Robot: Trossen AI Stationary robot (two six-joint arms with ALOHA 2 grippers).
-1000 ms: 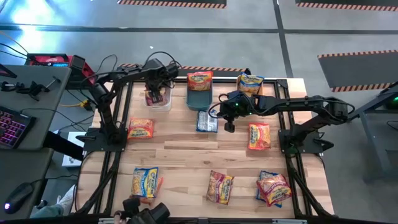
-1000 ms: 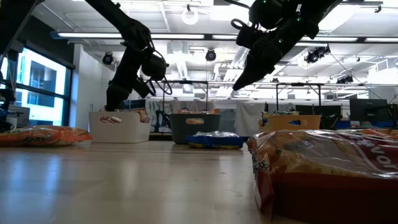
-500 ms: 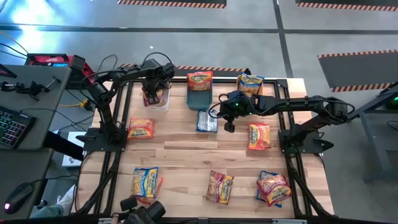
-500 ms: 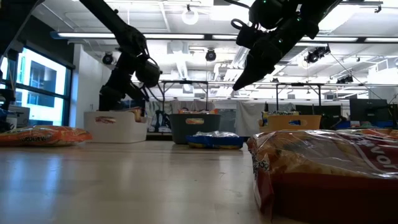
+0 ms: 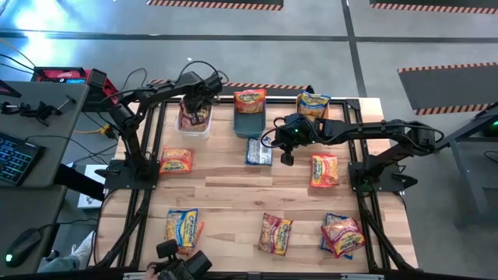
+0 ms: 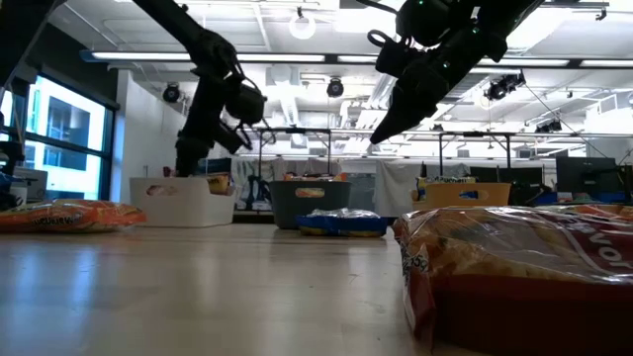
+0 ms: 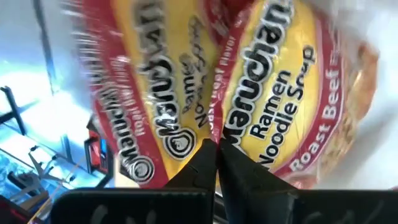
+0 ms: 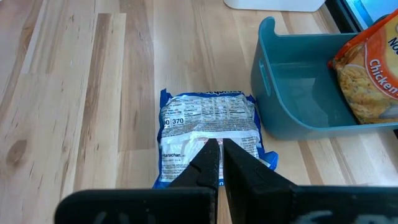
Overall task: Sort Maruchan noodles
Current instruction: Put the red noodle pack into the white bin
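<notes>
My left gripper (image 5: 194,105) hangs shut over the white bin (image 5: 194,131) at the table's far left. In the left wrist view its fingertips (image 7: 216,146) are just above two red-and-yellow Maruchan packets (image 7: 286,106) lying in the bin. I cannot tell whether it touches them. My right gripper (image 5: 286,159) is shut and stands high (image 6: 376,138) above a blue packet (image 8: 208,140). That packet lies face down on the table beside the teal bin (image 8: 311,93). An orange packet (image 5: 250,99) leans in the teal bin's far end.
An orange bin (image 6: 462,193) with a yellow-and-blue packet (image 5: 313,103) stands at the far right. Loose packets lie on the wood: (image 5: 176,160), (image 5: 324,169), (image 5: 181,227), (image 5: 275,233), and a small heap (image 5: 341,233). A person with a camera (image 5: 183,264) is at the near edge.
My left gripper has shut over the white bin and moved a little toward the table's far edge. My right gripper has kept still.
</notes>
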